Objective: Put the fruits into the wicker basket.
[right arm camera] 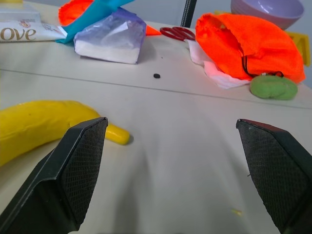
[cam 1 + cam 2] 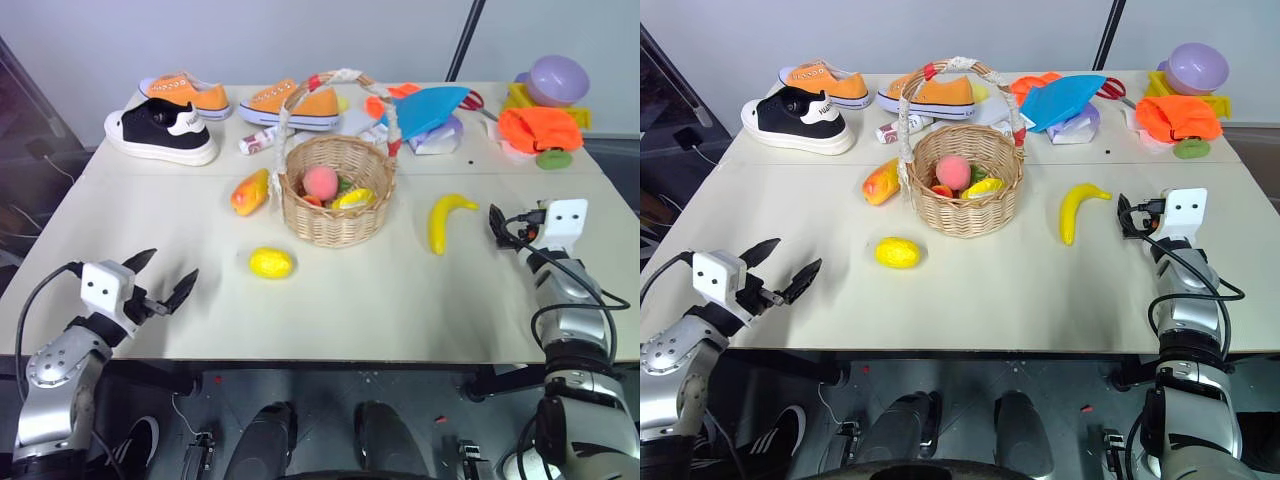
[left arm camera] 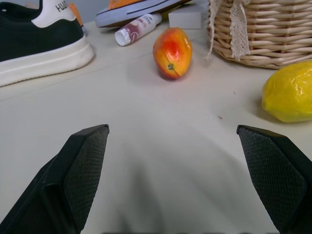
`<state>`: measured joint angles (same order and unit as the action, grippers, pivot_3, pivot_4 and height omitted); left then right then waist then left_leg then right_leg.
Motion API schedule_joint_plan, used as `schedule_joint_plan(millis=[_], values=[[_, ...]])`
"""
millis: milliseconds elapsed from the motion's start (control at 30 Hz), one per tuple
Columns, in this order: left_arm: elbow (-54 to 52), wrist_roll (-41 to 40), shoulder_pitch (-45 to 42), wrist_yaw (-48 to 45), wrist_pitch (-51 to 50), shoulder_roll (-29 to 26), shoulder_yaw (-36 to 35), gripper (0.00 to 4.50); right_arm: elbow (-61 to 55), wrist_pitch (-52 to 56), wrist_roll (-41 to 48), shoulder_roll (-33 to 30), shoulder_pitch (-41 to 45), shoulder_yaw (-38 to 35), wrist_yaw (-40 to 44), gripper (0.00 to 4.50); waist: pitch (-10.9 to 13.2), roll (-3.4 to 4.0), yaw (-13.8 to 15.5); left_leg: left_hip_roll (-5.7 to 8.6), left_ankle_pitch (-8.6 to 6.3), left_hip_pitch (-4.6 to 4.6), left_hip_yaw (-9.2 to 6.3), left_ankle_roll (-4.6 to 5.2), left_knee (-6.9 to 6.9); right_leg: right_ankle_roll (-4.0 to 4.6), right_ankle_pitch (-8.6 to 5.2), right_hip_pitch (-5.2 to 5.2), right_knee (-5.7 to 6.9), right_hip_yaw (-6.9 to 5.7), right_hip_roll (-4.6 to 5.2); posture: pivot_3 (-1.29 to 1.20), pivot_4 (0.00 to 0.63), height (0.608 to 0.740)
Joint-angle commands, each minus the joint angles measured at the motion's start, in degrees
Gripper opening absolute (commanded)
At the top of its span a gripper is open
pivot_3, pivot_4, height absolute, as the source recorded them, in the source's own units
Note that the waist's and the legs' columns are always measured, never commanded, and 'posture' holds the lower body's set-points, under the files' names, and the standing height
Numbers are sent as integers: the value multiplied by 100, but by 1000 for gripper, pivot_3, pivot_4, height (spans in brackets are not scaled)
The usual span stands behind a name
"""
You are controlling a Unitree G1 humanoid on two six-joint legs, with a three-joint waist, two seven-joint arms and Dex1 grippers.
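At the near left corner of the tabletop (image 2: pixel 400 300) the left gripper (image 2: pixel 162 282) is hovering with its two black fingers (image 3: pixel 83 165) spread wide, holding nothing. Ahead of it and toward the middle, the lemon (image 2: pixel 271 262) is lying on the bare surface, apart from the fingers and just in front of the wicker basket (image 2: pixel 336 215). Farther back, the mango (image 2: pixel 250 191) is resting just beside the basket's left wall; whether it is actually touching the weave is hard to tell. Along the far left edge a black sneaker (image 2: pixel 160 132) and two orange sneakers (image 2: pixel 185 93) are sitting, with a small tube (image 3: pixel 138 28) lying between them and the mango.

The basket is standing upright near the middle of the tabletop, its arched handle (image 2: pixel 340 85) rising over it. Inside, the peach (image 2: pixel 320 181) is sitting with what looks like another yellow fruit (image 2: pixel 352 198) beside it.

To the right of the basket, the banana (image 2: pixel 445 220) is lying on the tabletop, well apart from the basket. The right gripper (image 1: pixel 170 170) is hanging over the right edge with its fingers parted wide and empty; the banana is lying just beside its left finger, not between them. Toward the far right corner an orange cloth (image 2: pixel 540 128), a purple bowl (image 2: pixel 558 78), a blue paper (image 2: pixel 425 108) and red scissors (image 1: pixel 178 33) are lying.
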<state>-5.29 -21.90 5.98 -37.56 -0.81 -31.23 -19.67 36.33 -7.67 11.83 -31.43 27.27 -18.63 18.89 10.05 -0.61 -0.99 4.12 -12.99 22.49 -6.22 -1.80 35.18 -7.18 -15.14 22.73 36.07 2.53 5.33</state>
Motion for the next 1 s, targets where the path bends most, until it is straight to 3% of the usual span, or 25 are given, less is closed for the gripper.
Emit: schedule_joint_plan(millis=[33, 133, 1000], values=[[-239, -98, -77, 51, 5, -17, -125, 4500, -295, -113, 42, 10, 30, -49, -4, 4412, 0, 0, 1, 0, 0, 0, 0, 0, 0, 0, 0, -1, 0, 0, 0, 0, 150, 740], [-285, -381, -149, -100, -246, -87, -151, 4500, -395, -87, 58, 45, -7, -34, 1, 4412, 0, 0, 2, 0, 0, 0, 0, 0, 1, 0, 0, -1, 0, 0, 0, 0, 150, 740], [-189, -176, -360, -341, 94, -27, 15, 4500, -977, 123, 113, 223, -216, 10, 182, 4412, 0, 0, 5, 0, 0, 0, -1, 0, 0, 0, 0, 0, 0, -1, -1, 0, 150, 740]])
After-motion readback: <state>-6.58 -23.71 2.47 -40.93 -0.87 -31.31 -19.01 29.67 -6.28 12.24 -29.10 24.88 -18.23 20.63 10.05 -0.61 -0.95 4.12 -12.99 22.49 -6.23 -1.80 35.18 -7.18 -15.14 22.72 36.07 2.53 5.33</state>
